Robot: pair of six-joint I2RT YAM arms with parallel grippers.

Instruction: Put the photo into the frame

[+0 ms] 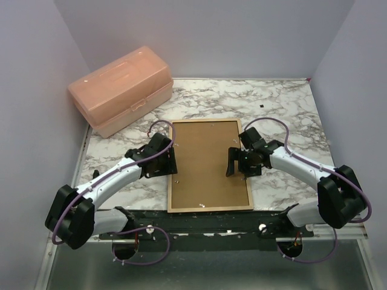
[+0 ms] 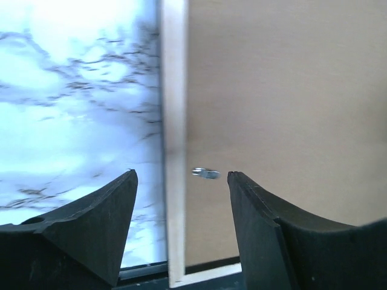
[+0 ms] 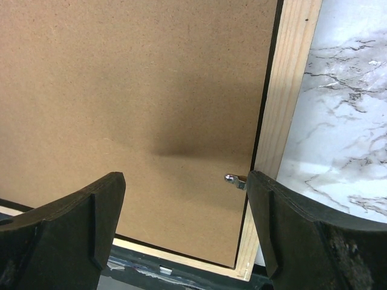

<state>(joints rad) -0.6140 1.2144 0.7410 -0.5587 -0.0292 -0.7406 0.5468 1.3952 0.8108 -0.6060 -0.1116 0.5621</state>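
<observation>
**Two open grippers of mine flank the face-down frame**

Underneath everything is a white marble-patterned table (image 1: 272,109) with grey veins. It is closed in by plain pale lilac walls (image 1: 205,36) at the back and on both sides. A translucent peach plastic box with a hinged lid (image 1: 121,87) sits at the far left corner, set at an angle. A black strip (image 1: 211,220) runs along the near edge by my arm bases.

The thin rectangular picture frame of light tan wood (image 1: 170,193) lies flat in the middle of the table, back upward. A flat brown fibreboard backing (image 1: 208,163) fills its opening. The frame's long axis runs straight away from my bases toward the back wall, with one short end near me and the other far.

My left gripper (image 1: 172,163) is at the frame's left long rail, about midway along, with its jaws apart. In its wrist view one finger hangs over the marble and the other over the backing. The rail and a small silver metal tab (image 2: 205,173) lie between them.

My right gripper (image 1: 231,163) is at the opposite long rail, jaws wide apart and holding nothing. One finger is over the backing and the other over the rail, with another small tab (image 3: 236,179) just beside it. I cannot tell whether any fingertip touches the wood.
</observation>
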